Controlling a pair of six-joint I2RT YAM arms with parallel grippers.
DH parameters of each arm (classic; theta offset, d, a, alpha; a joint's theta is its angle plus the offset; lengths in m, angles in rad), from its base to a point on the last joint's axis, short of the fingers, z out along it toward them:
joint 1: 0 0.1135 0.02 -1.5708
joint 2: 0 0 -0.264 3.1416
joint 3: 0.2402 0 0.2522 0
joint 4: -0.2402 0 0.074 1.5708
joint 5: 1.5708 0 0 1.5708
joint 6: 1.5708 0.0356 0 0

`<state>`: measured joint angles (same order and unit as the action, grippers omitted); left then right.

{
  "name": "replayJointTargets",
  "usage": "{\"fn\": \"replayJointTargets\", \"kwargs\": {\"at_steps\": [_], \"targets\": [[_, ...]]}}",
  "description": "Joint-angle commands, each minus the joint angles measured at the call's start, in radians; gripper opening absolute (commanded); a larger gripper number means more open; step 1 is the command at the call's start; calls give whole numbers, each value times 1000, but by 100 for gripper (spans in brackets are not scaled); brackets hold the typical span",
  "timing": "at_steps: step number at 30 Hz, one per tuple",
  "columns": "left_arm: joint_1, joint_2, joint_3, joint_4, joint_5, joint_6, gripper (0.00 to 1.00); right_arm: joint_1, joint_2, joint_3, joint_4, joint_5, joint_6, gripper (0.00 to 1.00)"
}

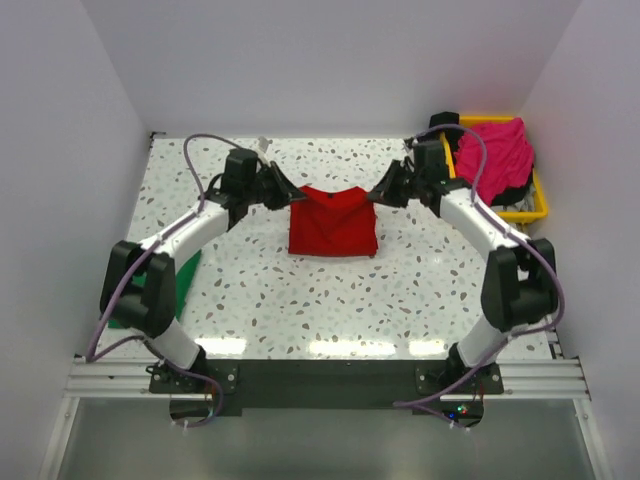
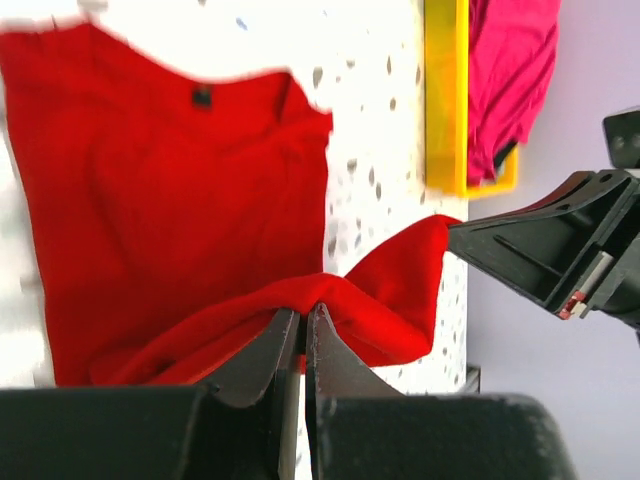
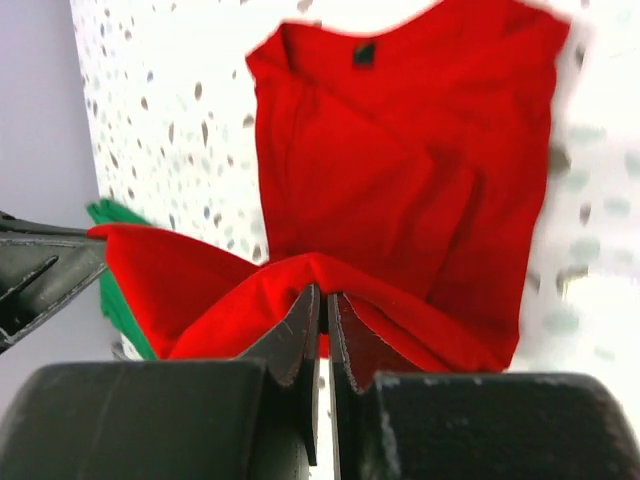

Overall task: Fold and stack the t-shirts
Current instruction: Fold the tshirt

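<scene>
red t-shirt [image 1: 333,228]: middle of the table [image 1: 300,300], between both grippers. near part lies flat, roughly square. black neck tag shows in both wrist views.
far edge of it: pulled up into a fold that sags in a V between the two grippers.
left gripper [image 1: 291,197]: at the far-left corner of the red t-shirt. fingers pressed together, clamped on the red cloth, only a thin slit between them.
right gripper [image 1: 374,196]: at the far-right corner, mirrored pose. fingers closed tight on the same red fold.
green t-shirt [image 1: 186,282]: lying at the table's left edge, partly hidden under the left arm [image 1: 190,232], well apart from the red one. folded or not: cannot tell.
pink t-shirt [image 1: 495,158]: bunched up in the yellow tray [image 1: 528,213], heaped above its rim.
yellow tray: far-right corner of the table, against the right wall, just behind the right arm [image 1: 470,215].
</scene>
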<state>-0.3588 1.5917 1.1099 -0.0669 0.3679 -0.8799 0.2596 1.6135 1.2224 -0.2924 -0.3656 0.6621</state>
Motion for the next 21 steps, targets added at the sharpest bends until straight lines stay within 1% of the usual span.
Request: {"fn": "replayJointTargets", "kwargs": {"at_steps": [1, 2, 3, 4, 5, 7, 8, 9, 10, 12, 13, 14, 16, 17, 18, 20, 21], "targets": [[46, 117, 157, 98, 18, -21, 0, -49, 157, 159, 90, -78, 24, 4], [61, 196, 186, 122, 43, -24, 0, -52, 196, 228, 102, -88, 31, 4], [67, 241, 220, 134, 67, -24, 0, -56, 248, 270, 110, -96, 48, 4], [73, 284, 287, 134, 74, -24, 0, -60, 334, 311, 114, -108, 54, 4], [80, 363, 321, 141, 83, -18, 0, -66, 382, 348, 128, -114, 62, 4], [99, 437, 411, 154, 95, -13, 0, -75, 462, 455, 160, -136, 96, 4], [115, 495, 430, 168, 101, -19, 0, -79, 544, 491, 173, -148, 102, 4], [121, 523, 444, 217, 118, -24, 0, -79, 578, 565, 167, -144, 105, 4], [127, 580, 488, 235, 130, -27, 0, -86, 617, 606, 150, -138, 106, 5], [147, 635, 550, 222, 137, -19, 0, -95, 710, 710, 128, -154, 108, 7], [153, 657, 589, 222, 144, -18, 2, -108, 730, 732, 116, -154, 113, 10], [161, 687, 602, 231, 155, -24, 7, -115, 747, 749, 113, -153, 114, 14], [191, 700, 614, 259, 186, -27, 16, -132, 776, 776, 113, -159, 119, 21], [213, 697, 613, 268, 190, -28, 21, -149, 778, 781, 110, -156, 120, 30], [221, 691, 608, 285, 201, -22, 27, -155, 780, 790, 108, -153, 111, 33], [248, 662, 590, 273, 175, 10, 47, -171, 767, 805, 67, -154, 81, 37], [254, 651, 585, 269, 171, 21, 48, -172, 755, 802, 61, -147, 67, 39]]}}
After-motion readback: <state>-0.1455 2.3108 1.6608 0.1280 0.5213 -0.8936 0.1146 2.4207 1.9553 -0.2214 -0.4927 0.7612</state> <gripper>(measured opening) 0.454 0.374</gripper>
